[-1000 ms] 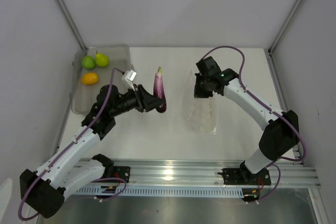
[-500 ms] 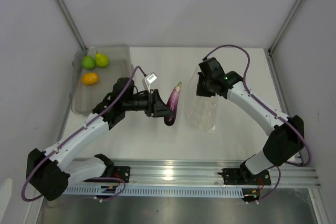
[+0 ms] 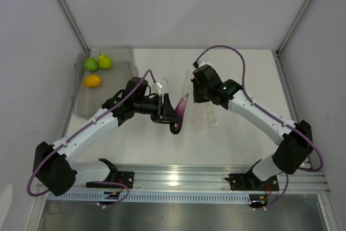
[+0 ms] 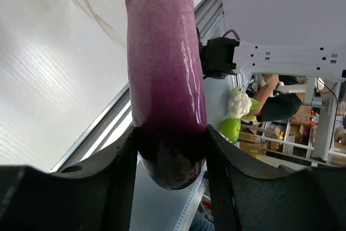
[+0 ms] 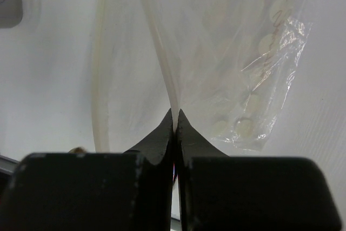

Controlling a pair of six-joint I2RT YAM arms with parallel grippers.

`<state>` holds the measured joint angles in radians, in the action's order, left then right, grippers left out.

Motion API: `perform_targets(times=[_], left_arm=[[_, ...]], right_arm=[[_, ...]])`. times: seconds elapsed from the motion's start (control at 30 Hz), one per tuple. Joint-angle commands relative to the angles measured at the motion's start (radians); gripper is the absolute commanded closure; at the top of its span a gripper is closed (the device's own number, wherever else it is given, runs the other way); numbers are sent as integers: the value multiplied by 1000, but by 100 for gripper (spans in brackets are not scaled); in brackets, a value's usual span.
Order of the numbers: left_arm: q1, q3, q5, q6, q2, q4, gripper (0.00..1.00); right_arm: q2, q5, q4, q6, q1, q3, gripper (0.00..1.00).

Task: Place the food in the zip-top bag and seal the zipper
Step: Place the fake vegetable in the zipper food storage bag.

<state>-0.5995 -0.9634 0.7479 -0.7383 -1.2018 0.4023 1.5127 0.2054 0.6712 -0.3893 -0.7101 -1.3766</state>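
My left gripper [image 3: 168,116] [image 4: 170,158] is shut on the dark purple eggplant [image 3: 179,110] [image 4: 165,68] at its rounded end. It holds the eggplant off the table, slanted, with its tip toward the zip-top bag [image 3: 208,113] [image 5: 243,63]. My right gripper [image 3: 195,91] [image 5: 174,113] is shut on the bag's mouth edge, pinching the pale zipper strip [image 5: 159,52] and holding that edge raised. The rest of the clear bag hangs down to the table. The green fruit [image 3: 91,64], pear [image 3: 105,61] and orange fruit [image 3: 92,81] lie in the bin.
A translucent grey bin [image 3: 80,109] stands at the back left against the side wall. White walls close in the table on the left, back and right. The arms' metal rail [image 3: 173,179] runs along the near edge.
The left arm has carried the eggplant down and rightward to the bag, tilting it. The right gripper has pulled the bag's edge up and to the left.
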Motion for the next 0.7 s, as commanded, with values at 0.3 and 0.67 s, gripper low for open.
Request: perform_targets(times=[0.3,0.67], left_arm=[[-2,-75,-35,-75,-128,110,100],[29,-57,-64,-257,-117,10,100]], right_arm=[[-40,172,-79,89,-137,14,100],[-52,189,-87,49,-192,71,100]])
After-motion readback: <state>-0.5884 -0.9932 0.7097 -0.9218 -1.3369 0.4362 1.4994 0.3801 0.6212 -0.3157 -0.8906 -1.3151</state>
